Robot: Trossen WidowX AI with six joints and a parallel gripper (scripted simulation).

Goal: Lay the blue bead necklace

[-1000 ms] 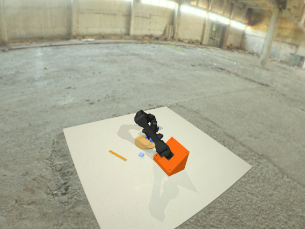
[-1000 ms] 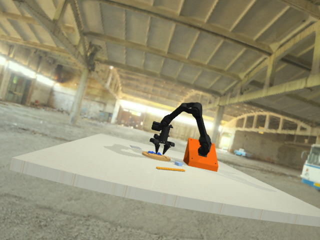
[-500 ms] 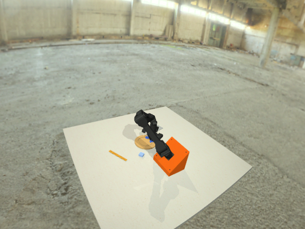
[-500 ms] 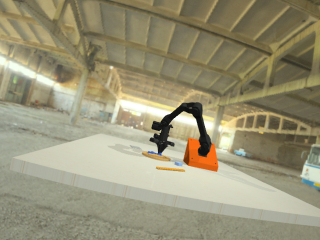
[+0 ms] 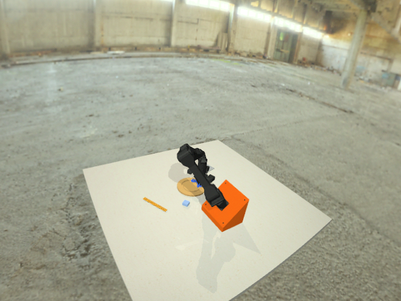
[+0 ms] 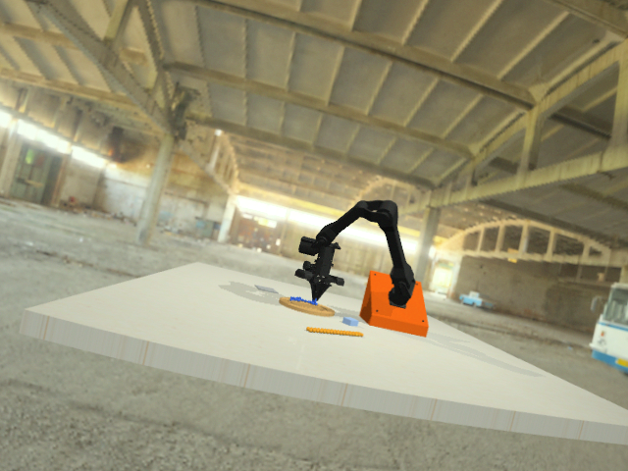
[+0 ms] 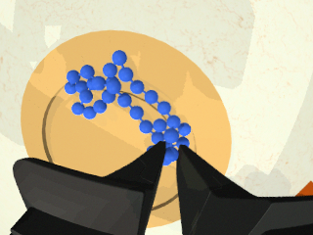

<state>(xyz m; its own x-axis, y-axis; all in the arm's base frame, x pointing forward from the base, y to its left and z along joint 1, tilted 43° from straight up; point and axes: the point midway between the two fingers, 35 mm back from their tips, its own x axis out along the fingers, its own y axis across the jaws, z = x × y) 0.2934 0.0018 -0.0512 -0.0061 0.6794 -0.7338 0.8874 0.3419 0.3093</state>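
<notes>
The blue bead necklace [image 7: 137, 87] [image 6: 299, 299] [image 5: 194, 180] lies crumpled on the round bead board [image 7: 211, 115] [image 6: 327, 312] [image 5: 183, 192]. One bunched clump is at the upper left in the wrist view, and two strands run from it to a second clump at the fingertips. Much of the board's ring groove shows bare, and the necklace crosses it rather than following it. My gripper [image 7: 171, 149] [image 6: 315, 301] is shut on beads at the near end of the necklace, low over the board. In the top view the arm hides the fingertips.
A light blue block [image 5: 185, 202] [image 6: 349, 321] lies near the board. An orange bead strand [image 5: 155, 204] [image 6: 335, 332] lies straight beyond it. A flat grey piece [image 6: 266, 289] lies behind the board. The orange arm base [image 5: 235, 200] [image 6: 397, 320] stands beside the board.
</notes>
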